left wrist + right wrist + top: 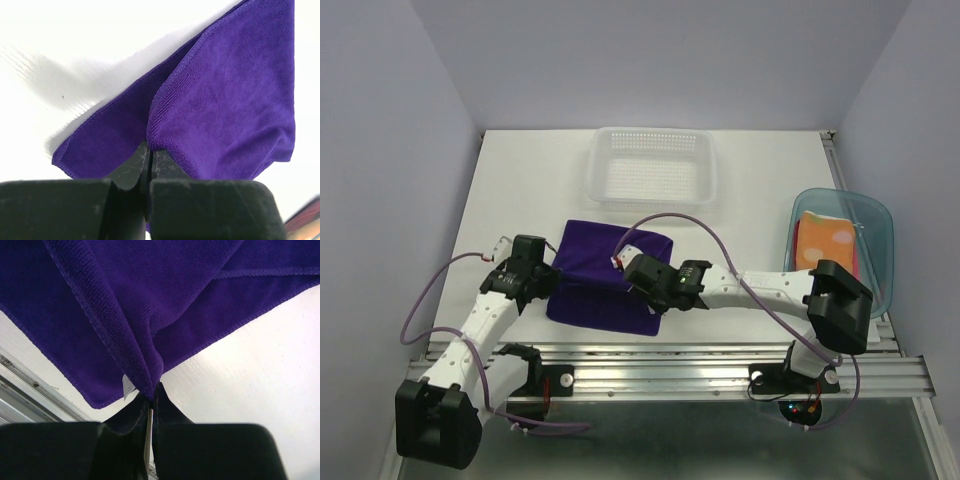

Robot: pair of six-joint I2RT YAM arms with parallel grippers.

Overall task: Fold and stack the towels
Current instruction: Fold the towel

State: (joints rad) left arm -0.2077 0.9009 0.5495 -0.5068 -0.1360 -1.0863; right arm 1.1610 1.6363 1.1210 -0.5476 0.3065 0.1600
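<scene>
Left end effector (150,154) – and right end effector (153,391) – clamped (arms inward).

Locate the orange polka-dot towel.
Top view: the orange polka-dot towel lies inside the teal tray at the table's right edge, well right of the purple towel.

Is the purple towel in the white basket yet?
No, the purple towel is over the table, wholly outside the white basket, on its near side.

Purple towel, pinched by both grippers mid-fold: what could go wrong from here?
The left gripper pinches only the purple towel's hem, so it may slip out.
At the right gripper the cloth bunches by its label; the fold could land creased.
The near edge lies beside the metal rail and might snag.
</scene>
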